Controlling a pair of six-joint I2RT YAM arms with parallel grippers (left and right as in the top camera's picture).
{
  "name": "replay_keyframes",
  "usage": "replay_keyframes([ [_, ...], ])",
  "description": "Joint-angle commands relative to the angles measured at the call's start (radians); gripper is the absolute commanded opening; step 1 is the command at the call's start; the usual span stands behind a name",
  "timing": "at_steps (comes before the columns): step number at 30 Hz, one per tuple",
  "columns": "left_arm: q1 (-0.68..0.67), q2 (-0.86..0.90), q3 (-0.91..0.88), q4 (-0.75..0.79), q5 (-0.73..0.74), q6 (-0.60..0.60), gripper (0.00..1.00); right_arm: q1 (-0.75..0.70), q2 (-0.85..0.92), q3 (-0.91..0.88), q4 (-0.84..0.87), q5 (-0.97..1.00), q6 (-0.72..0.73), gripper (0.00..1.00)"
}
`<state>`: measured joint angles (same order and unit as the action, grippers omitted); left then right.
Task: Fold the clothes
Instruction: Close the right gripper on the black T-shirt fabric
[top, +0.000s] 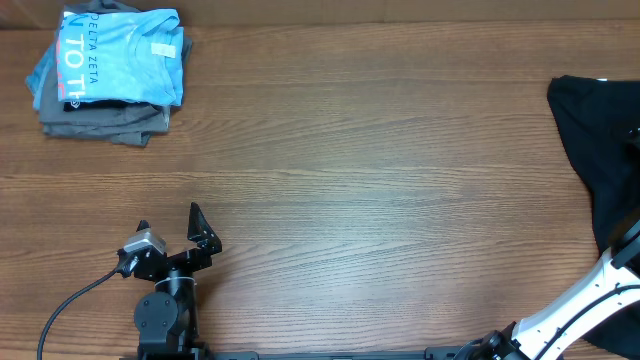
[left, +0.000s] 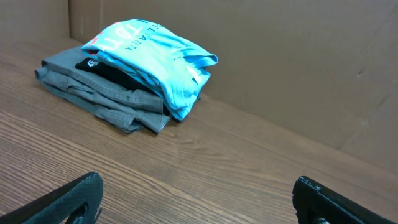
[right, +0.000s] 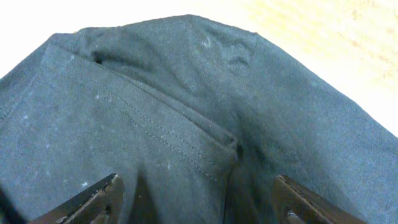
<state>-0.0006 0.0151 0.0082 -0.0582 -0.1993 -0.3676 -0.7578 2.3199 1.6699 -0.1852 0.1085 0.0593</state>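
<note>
Wood-grain table (top: 350, 150), black T-shirt (top: 600, 140) at its right edge, brown wall (left: 280, 62) behind.

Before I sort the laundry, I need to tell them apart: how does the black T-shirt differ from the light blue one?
The black T-shirt is plain; the light blue T-shirt carries white lettering. The black one lies loose and unfolded at the right edge of the table; the blue one is neatly folded. The blue one tops a pile of grey garments at far left; the black one lies directly on the table. Both are soft fabric.
</note>
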Motion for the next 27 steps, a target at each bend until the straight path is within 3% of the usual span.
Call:
replay_keyframes([
  [1, -0.006, -0.010, -0.003, 0.003, -0.018, 0.005, 1.00, 0.001, 0.021, 0.026, 0.014, 0.002, -0.001, 0.79],
  [7, -0.006, -0.010, -0.003, 0.003, -0.018, 0.005, 1.00, 0.001, 0.047, 0.026, 0.020, 0.002, -0.001, 0.75],
  [9, -0.006, -0.010, -0.003, 0.003, -0.017, 0.005, 1.00, 0.001, 0.047, 0.026, 0.029, 0.002, -0.001, 0.63],
  [16, -0.006, -0.010, -0.003, 0.003, -0.017, 0.005, 1.00, 0.001, 0.047, 0.027, 0.034, 0.003, -0.001, 0.56],
  [22, -0.006, -0.010, -0.003, 0.003, -0.017, 0.005, 1.00, 0.003, 0.037, 0.033, 0.025, 0.003, -0.001, 0.33],
  [27, -0.006, -0.010, -0.003, 0.003, -0.018, 0.005, 1.00, 0.003, 0.037, 0.076, -0.028, 0.029, 0.000, 0.21],
])
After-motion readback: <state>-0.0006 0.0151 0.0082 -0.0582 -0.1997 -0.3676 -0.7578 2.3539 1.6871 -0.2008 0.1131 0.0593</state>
